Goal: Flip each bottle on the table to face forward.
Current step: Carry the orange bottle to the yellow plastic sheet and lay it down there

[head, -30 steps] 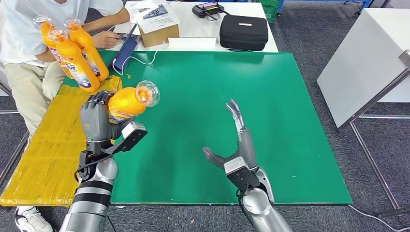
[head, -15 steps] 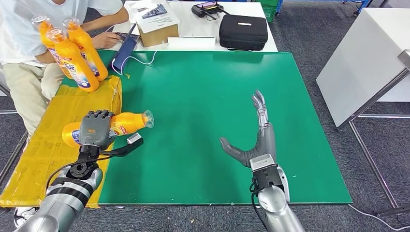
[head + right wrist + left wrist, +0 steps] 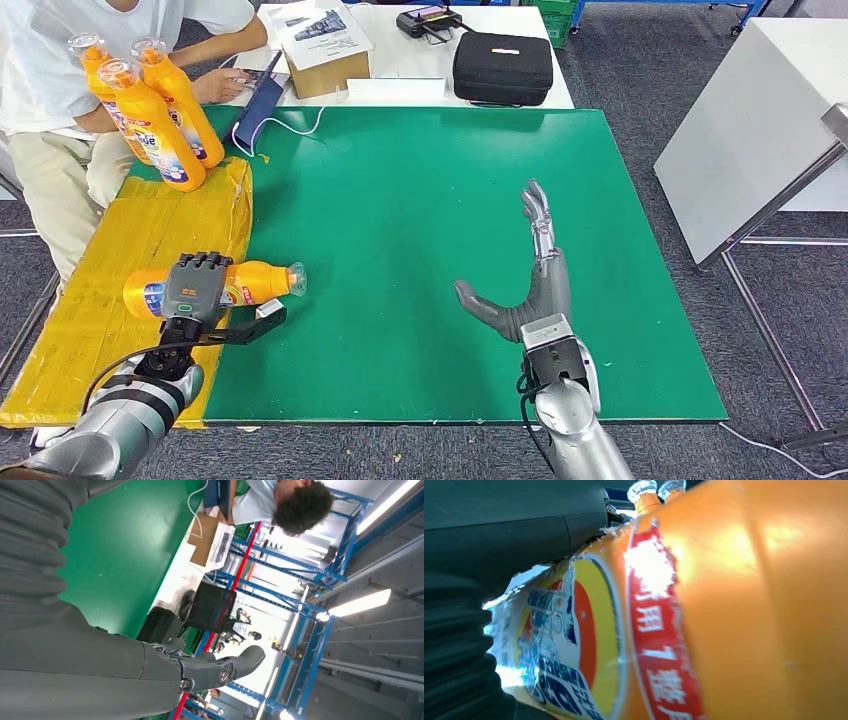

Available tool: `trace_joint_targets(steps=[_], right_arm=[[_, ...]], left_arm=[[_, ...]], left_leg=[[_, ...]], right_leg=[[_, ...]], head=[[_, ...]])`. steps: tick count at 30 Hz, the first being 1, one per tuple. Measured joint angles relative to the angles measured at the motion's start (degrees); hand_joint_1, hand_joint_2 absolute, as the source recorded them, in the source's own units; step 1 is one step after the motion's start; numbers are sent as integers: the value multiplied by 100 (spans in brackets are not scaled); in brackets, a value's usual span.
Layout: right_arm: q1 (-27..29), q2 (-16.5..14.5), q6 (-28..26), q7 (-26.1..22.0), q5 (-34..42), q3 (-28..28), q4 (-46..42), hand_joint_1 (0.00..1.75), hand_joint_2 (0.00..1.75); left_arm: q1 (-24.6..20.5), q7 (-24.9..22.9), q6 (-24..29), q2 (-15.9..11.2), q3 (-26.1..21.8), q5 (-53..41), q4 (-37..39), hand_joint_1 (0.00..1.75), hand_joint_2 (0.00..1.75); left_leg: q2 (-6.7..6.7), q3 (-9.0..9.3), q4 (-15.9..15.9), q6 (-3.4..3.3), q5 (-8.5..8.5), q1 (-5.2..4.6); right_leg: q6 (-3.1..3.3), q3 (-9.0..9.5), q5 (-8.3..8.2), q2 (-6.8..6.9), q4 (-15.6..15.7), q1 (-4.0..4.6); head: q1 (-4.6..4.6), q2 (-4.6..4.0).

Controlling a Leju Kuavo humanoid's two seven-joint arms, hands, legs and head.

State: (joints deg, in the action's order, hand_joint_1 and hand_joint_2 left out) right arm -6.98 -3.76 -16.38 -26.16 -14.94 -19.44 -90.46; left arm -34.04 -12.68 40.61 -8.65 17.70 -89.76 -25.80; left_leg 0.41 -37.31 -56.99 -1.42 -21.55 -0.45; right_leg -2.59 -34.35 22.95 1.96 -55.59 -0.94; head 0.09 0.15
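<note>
The left hand (image 3: 196,284) grips the orange plastic bottle with the clear cap (image 3: 226,285), lying sideways at lower left of the desk (image 3: 400,200). The smooth, rigid, probably slippery body suits a mid-label hold. The right hand (image 3: 530,280) hovers, fingers spread.

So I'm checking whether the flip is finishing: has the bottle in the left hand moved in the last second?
Yes. The bottle has come down and toward the robot, now lying across the yellow mat's edge, gripped by the left hand.

Orange bottle (image 3: 744,610) with red-and-blue label, close against dark fingers (image 3: 524,535); two capped bottles (image 3: 654,492) beyond
</note>
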Motion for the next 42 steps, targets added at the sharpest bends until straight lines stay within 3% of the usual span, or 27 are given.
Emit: trace_joint_targets(steps=[13, 18, 21, 25, 27, 30, 37, 39, 42], right_arm=[[-5, 6, -7, 31, -39, -25, 67, 0, 175], [5, 26, -70, 66, -98, -49, 94, 0, 175], [93, 45, -164, 74, -166, -62, 97, 0, 175], [321, 64, -250, 58, -276, -55, 95, 0, 175], [437, 64, -237, 57, -315, -22, 87, 0, 175], [605, 64, -168, 58, -342, 58, 74, 0, 175], [710, 61, -93, 62, -341, 162, 68, 0, 175], [782, 37, 13, 84, -271, 238, 49, 0, 175], [984, -24, 259, 185, -122, 486, 15, 0, 175]], left_arm=[[128, 117, 1, 34, -199, -10, -208, 0, 175], [503, 441, 0, 118, -518, 94, -973, 0, 175], [838, 1480, 0, 400, -1116, 499, -1881, 0, 175], [1006, 4297, 0, 1214, -2600, 1780, -2721, 0, 175], [1075, 4945, -1, 1575, -3106, 2685, -2918, 0, 175], [1295, 4758, -5, 1832, -3130, 3685, -3220, 0, 175], [1512, 4594, -97, 1935, -2862, 4042, -3563, 0, 175], [1640, 4469, -518, 1928, -2679, 4718, -3744, 0, 175], [2050, 4001, -1557, 1871, -2141, 6061, -4273, 0, 175]], left_leg=[[-2, 5, 0, 1, 1, 0], [0, 3, -1, 0, 1, 0], [-2, -3, -2, 0, 0, -1], [-11, -17, -3, -2, -3, -5], [-7, -14, -2, -2, -7, -9], [0, -13, -2, -2, -10, -9], [-1, -14, -1, 0, -7, 0], [-2, -13, -1, 0, -7, -1], [-6, -18, -1, -1, -9, -2]], right_leg=[[0, 7, 0, 0, 0, 0], [-1, -1, 0, 0, 0, -1], [-1, -9, 0, 1, 2, -3], [-3, -14, 0, 4, 2, -5], [-5, -14, -1, 2, 3, -7], [-6, -18, -1, 0, 3, -6], [-3, -15, 2, 2, 2, 1], [-3, -14, 2, 2, 2, 0], [-4, -15, 4, 4, 3, -2]], head=[[-1, 0], [0, 0], [-1, 0], [0, 0], [1, 0], [-3, 0], [-2, 0], [-2, 0], [-1, 0]])
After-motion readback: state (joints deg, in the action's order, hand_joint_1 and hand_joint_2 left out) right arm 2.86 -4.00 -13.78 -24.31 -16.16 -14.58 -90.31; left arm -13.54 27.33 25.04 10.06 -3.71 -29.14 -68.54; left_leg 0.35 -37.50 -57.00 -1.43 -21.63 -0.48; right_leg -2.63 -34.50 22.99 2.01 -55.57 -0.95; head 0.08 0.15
